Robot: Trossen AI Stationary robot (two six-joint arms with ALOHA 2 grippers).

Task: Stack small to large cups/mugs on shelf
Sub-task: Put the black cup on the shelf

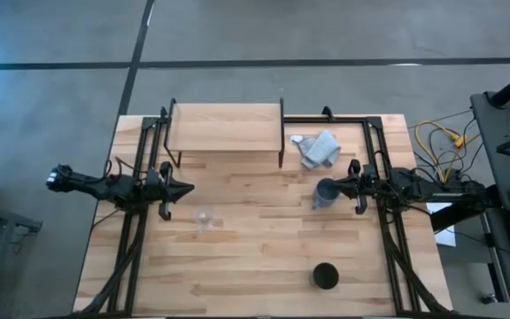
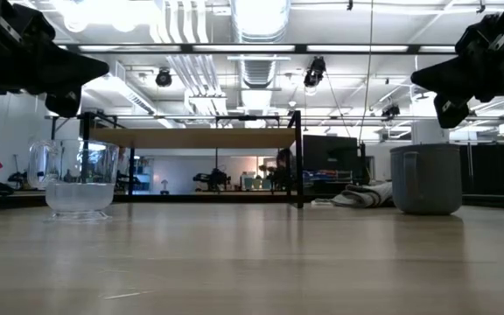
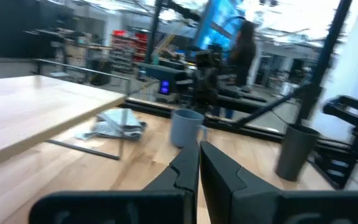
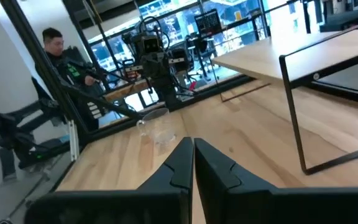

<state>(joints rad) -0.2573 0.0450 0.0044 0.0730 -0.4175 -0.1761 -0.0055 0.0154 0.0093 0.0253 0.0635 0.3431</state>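
The clear glass cup (image 1: 204,219) stands upright on the tabletop left of centre; it also shows in the low view (image 2: 79,178). The blue-grey mug (image 1: 325,192) stands right of centre, and the black cup (image 1: 326,276) stands near the front edge. The shelf (image 1: 227,127) stands at the back on thin black legs. My left gripper (image 1: 184,188) is shut and empty, raised, just left of and beyond the glass cup. My right gripper (image 1: 337,186) is shut and empty, held above the mug's right side (image 2: 425,179).
A light grey cloth (image 1: 319,149) lies crumpled right of the shelf, behind the mug. Black metal frames run along both table sides (image 1: 388,221). A person (image 4: 61,56) stands beyond the table's left side.
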